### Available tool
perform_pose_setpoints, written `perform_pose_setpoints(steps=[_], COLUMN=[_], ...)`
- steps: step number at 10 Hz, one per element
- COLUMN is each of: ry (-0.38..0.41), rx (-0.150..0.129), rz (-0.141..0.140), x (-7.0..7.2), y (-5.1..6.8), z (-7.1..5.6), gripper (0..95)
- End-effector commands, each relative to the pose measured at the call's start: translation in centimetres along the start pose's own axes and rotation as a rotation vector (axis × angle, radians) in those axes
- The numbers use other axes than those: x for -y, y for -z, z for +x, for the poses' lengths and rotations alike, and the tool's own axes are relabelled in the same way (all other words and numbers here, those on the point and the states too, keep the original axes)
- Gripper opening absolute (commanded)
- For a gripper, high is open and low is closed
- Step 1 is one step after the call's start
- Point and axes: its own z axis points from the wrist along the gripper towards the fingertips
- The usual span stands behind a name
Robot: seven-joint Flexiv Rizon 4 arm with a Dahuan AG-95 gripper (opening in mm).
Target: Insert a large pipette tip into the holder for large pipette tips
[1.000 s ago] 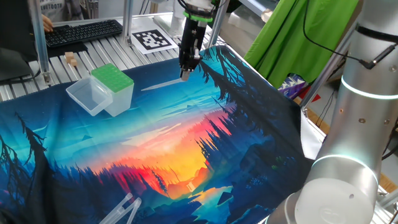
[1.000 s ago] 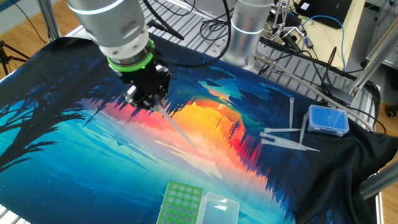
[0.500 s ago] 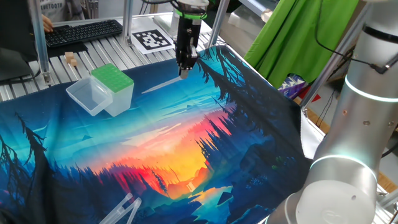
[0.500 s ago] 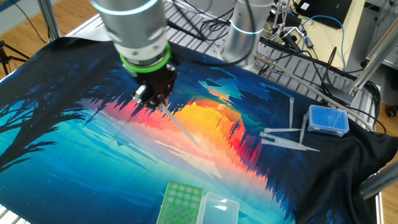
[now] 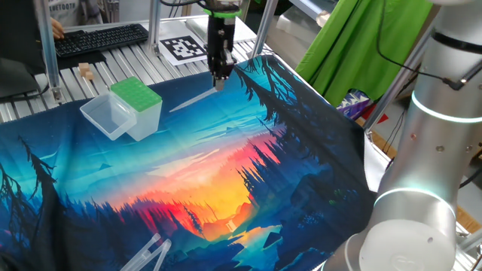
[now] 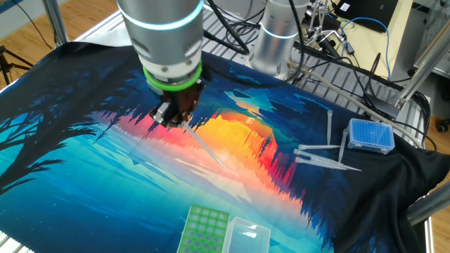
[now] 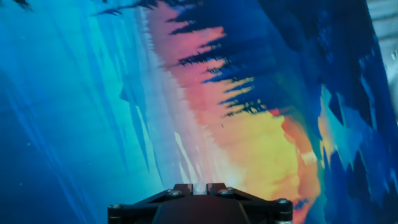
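Hand view: end effector (image 5: 219, 75) grips pipette tip (image 5: 192, 100) aslant above table, clear for carrying toward green holder (image 5: 138, 105).

A smooth printed sunset-forest cloth (image 5: 226, 173) is covering ribbed bare-metal table slats (image 5: 143, 60); beside them, the green-topped frosted plastic box (image 5: 137, 105) is showing a matt finish.

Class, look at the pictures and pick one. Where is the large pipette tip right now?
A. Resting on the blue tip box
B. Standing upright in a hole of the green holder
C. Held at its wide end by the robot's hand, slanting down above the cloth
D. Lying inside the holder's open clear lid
C: the hand grips the wide end of the large pipette tip, which slants down over the cloth, apart from the green holder.
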Motion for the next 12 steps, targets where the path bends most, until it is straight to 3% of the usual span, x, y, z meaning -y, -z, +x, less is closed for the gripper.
perform_pose_setpoints(steps=[1, 3, 7, 12], ry=[0.011, 0.014, 0.037, 0.018], rx=[0.043, 0.074, 0.113, 0.086], rz=[-0.005, -0.008, -0.009, -0.004], x=[-0.2, -0.2, -0.5, -0.4], y=[0.1, 0.1, -0.1, 0.0], z=[0.8, 1.8, 2.2, 2.1], gripper=[0.0, 0.0, 0.0, 0.0])
